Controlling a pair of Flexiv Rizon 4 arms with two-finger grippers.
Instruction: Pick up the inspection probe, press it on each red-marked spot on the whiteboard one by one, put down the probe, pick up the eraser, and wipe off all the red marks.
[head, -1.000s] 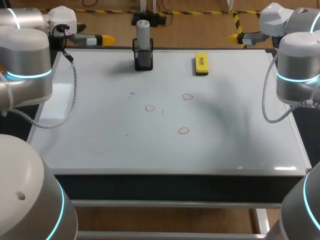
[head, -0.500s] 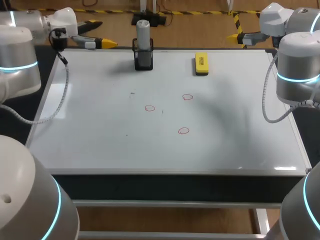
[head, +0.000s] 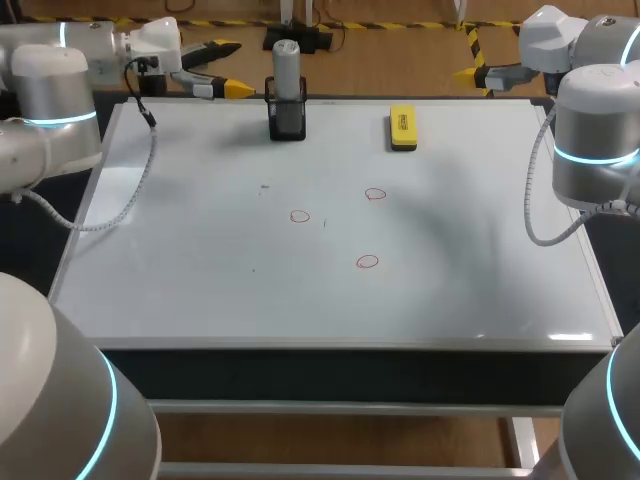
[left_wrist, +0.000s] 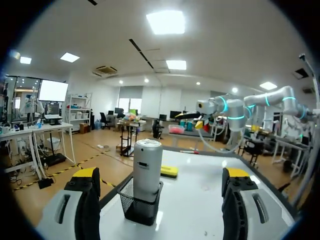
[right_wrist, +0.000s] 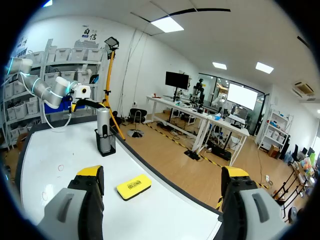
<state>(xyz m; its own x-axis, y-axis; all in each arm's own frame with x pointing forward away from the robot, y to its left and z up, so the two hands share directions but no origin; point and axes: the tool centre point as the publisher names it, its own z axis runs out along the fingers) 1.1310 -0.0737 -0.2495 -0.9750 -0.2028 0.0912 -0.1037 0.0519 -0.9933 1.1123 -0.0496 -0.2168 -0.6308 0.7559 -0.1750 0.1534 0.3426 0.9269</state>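
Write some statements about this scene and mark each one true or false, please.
1. The inspection probe stands upright in the black mesh holder. True.
2. The left end effector is shut on the inspection probe. False: it is open, short of the probe and not touching it.
3. Three red marks are on the whiteboard. True.
4. The yellow eraser covers a red mark. False: it lies apart from all of them.

Table (head: 330, 346) gleams, probably under ceiling lights.
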